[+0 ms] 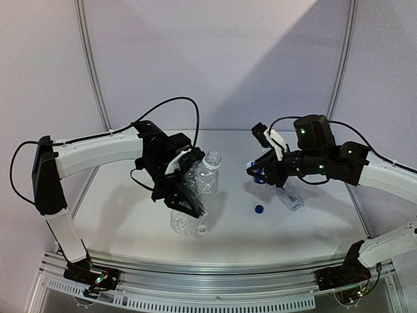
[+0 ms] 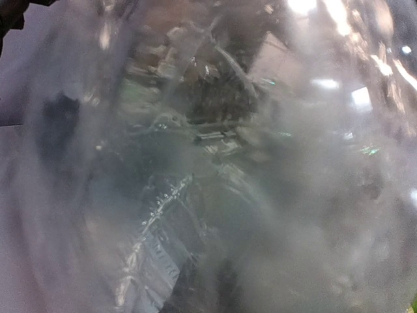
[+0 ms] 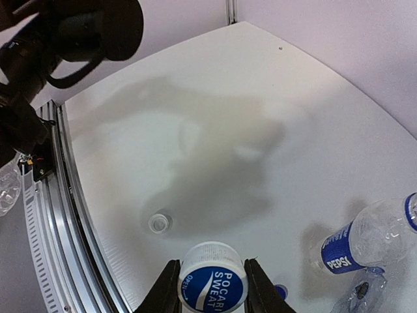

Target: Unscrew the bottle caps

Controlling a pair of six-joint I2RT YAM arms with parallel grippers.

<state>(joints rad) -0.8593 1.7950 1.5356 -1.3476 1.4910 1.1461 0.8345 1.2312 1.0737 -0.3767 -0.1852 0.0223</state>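
My left gripper [image 1: 184, 194] is shut on a clear dented bottle [image 1: 199, 181], held tilted above the table with its neck up and to the right. That bottle's wall [image 2: 208, 169] fills the left wrist view and hides the fingers. A white cap lies beneath, on the table. My right gripper [image 3: 212, 266] is shut on a white cap with a blue printed top [image 3: 213, 282], apart from the bottles. A blue cap [image 1: 259, 209] and a blue-labelled bottle [image 1: 288, 197] lie on the table below it.
A metal rail [image 1: 215, 277] runs along the near edge of the white table [image 1: 124, 208]. The right wrist view shows the loose white cap [image 3: 158, 223], the blue-labelled bottle [image 3: 371, 241] and the left arm's dark body [image 3: 71, 32] at the top left.
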